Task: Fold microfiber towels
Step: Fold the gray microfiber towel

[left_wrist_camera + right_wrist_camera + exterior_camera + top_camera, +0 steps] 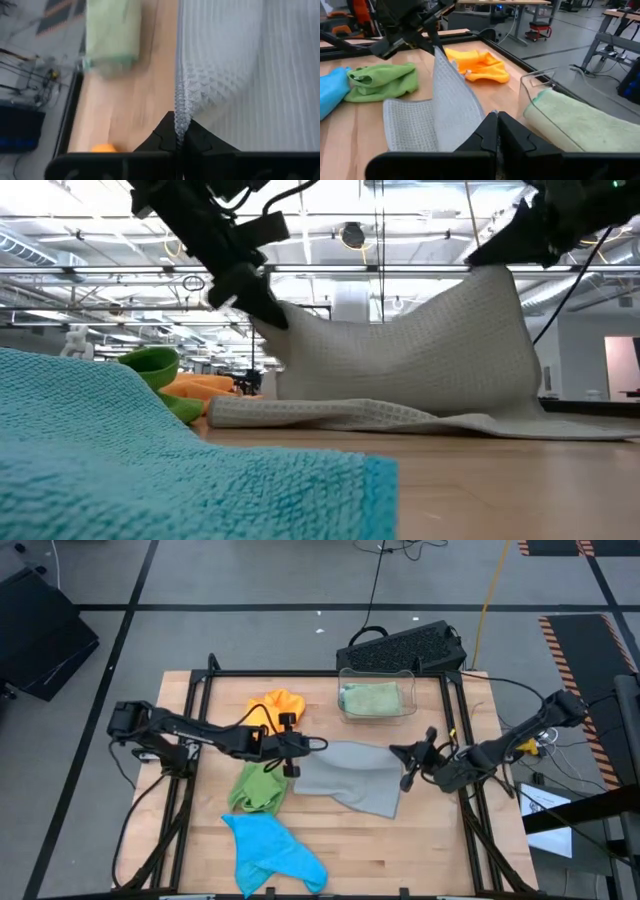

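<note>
Grey towel (pixel 352 776) sits at bench centre, long axis running 9-to-3 in the high view. Its two far corners are lifted, so the cloth stands up as a sagging sheet in the low view; its near edge lies flat on the bench (pixel 400 850), trailing toward 5 o'clock.

Left tool (pixel 297 744): fingers closed together, pinching the towel's 9 o'clock raised corner. The left wrist view shows the cloth edge caught between the two dark fingers (pixel 165 137). Left arm reaches in from 9 o'clock, stretched nearly level across the bench.

Right tool (pixel 409 753): fingers closed on the 3 o'clock raised corner; in the right wrist view the cloth runs straight into the closed fingertips. Right arm comes in from 3 o'clock, elbow beyond the bench edge.

Other towels:
- Orange towel (pixel 277 705), crumpled, at 11 o'clock of the grey one.
- Bright green towel (pixel 258 788), bunched, at 8 o'clock, just beside it.
- Blue towel (pixel 270 850), spread loosely, at 7 o'clock near the bench's front edge.
- Pale green towel (pixel 370 698), folded, inside the clear bin (pixel 410 708) at 12 o'clock.
</note>
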